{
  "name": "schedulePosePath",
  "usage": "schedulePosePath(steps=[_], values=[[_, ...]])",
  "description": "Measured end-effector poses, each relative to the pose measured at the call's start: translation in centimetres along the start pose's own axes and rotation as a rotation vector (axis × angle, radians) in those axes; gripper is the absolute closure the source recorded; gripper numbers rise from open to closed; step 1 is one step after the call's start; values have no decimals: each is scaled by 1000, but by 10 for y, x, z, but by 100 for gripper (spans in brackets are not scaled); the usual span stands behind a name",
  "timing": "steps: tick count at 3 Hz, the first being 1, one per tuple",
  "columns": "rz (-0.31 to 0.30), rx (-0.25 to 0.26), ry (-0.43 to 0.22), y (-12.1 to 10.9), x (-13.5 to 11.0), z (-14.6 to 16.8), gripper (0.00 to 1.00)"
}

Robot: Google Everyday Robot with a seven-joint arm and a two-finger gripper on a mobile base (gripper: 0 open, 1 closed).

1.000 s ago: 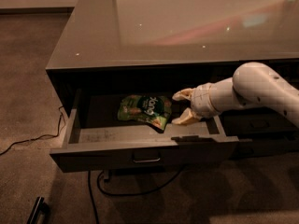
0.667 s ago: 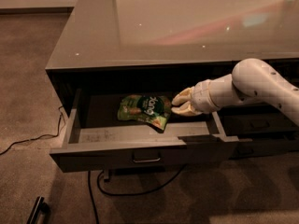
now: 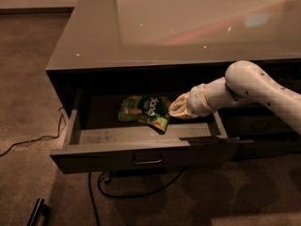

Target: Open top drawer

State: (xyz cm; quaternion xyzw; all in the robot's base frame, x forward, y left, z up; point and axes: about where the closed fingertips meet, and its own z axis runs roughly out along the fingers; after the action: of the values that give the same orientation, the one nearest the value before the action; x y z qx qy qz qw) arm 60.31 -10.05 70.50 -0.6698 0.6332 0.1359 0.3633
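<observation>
We see the tan two-finger gripper (image 3: 178,108) has edged left, now beside the crinkled green snack bag (image 3: 143,111) inside the wide dark grey top drawer (image 3: 103,157), which stands pulled out toward the near side (the gripper is shut).

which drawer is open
The top drawer, the wide one holding the green bag, with the tool inside it; the slimmer drawers beside it are shut.
</observation>
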Motion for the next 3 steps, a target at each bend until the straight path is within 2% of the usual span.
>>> schedulePosePath(steps=[2, 3], values=[[-20, -116, 27, 23, 1, 36, 100], [-20, -147, 46, 41, 8, 39, 100]])
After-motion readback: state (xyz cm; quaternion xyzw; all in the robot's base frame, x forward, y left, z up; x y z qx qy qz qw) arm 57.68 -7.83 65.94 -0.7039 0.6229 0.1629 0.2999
